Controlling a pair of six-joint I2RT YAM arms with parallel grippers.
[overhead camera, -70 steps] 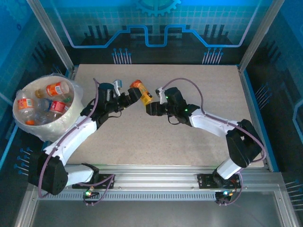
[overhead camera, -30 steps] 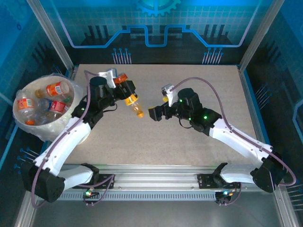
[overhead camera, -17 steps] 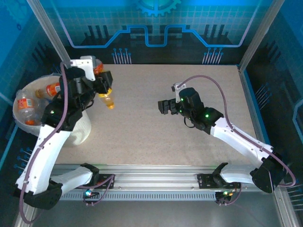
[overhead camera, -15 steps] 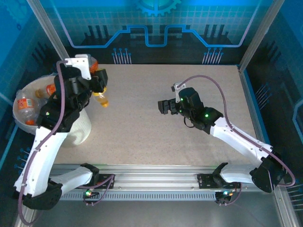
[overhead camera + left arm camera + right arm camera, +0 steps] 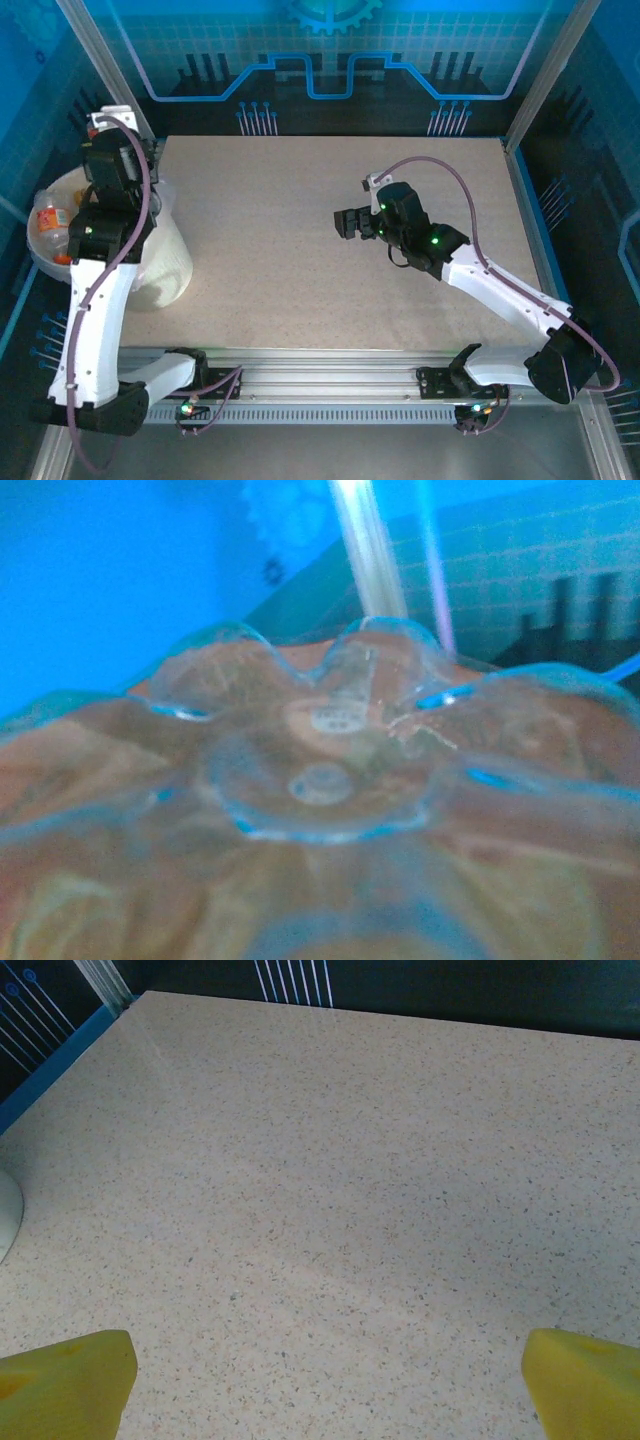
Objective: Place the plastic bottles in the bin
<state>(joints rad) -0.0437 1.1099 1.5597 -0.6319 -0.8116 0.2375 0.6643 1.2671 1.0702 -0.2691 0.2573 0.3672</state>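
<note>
Standing over the bin [image 5: 165, 262] at the left edge of the overhead view, the left arm [image 5: 92, 295] rises steeply from its base in the lower left, and the left gripper [image 5: 118, 170] is above the bin's opening, under the wrist. Its fingers are hidden there, but the jaws are clamped on a bottle.

The left wrist view is blurred. At very close range it shows the lobed, clear underside of a bottle [image 5: 320, 780] with orange contents. No fingers are visible around it, but the left gripper is holding it.

The cream-white bin sits partly off the table [image 5: 300, 280] at its left side. A clear bottle with an orange label can be made out inside, against the left wall. The arm covers the rest of the interior.

The right arm [image 5: 490, 290] reaches from the lower right toward the middle of the table, with the right gripper [image 5: 346, 222] pointing left. In the right wrist view its two yellow fingertips [image 5: 70, 1375] sit in the bottom corners, spread wide with nothing between them. These jaws are released and are above bare speckled table surface.
</note>
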